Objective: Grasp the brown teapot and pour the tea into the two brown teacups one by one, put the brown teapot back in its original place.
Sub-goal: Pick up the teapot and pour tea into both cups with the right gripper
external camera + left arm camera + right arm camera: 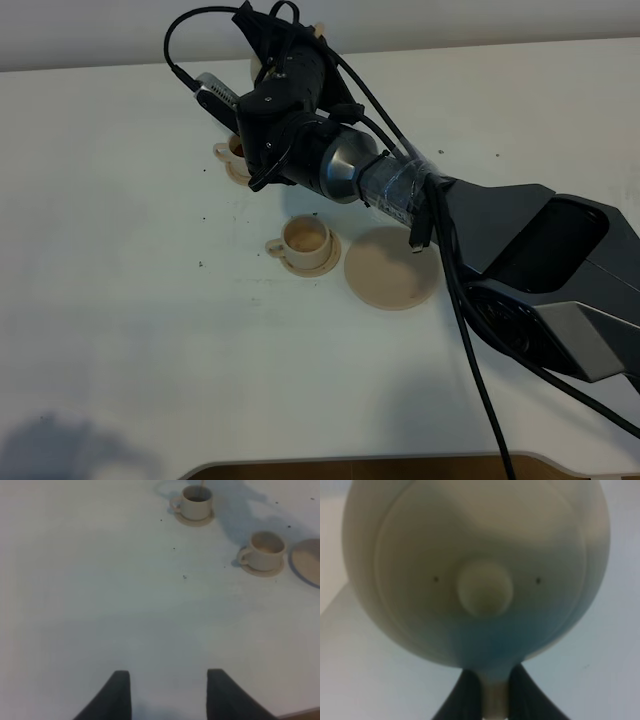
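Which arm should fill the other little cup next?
Right. The right jaws are shut on the handle of the teapot, over by the far cup, which holds tea. The nearer cup looks empty. The left jaws are open, holding nothing, away from both cups.

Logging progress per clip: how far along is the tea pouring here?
Done: the right hand grips the teapot, off the big saucer. In hand: the teapot is held up near the far cup, which shows dark tea. Left: the near cup looks empty; then return the teapot to the saucer.
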`<state>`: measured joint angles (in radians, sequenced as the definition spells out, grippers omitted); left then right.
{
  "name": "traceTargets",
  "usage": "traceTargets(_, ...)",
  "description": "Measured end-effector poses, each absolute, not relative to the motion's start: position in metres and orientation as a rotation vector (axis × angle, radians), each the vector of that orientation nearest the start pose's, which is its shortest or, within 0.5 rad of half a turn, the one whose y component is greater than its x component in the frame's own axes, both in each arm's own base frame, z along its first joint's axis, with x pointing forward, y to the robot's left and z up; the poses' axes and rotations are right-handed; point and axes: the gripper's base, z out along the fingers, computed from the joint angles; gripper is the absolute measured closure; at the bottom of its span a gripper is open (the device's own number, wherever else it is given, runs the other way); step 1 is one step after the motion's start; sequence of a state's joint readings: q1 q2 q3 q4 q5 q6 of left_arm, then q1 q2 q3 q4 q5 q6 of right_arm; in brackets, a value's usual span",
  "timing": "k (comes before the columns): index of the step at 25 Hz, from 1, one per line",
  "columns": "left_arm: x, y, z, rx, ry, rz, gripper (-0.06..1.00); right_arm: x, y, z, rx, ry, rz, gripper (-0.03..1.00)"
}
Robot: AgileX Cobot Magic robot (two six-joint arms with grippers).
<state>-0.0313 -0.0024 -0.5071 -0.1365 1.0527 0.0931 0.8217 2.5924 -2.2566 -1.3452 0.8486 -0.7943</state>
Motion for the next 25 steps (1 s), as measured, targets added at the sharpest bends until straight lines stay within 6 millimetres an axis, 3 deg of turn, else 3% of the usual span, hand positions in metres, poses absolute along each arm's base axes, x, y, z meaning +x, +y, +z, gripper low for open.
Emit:
traceTargets(9, -0.007, -0.011, 0.28, 0.132, 2.017, -0.124, 0.59, 0.432, 0.369, 0.166, -2.114, 0.891, -1.519, 0.84)
traceTargets(25, -0.007, -0.011, 0.28, 0.132, 2.017, -0.123, 0.59, 0.423, 0.366, 0.158, -2.052, 1.256, -1.215, 0.84)
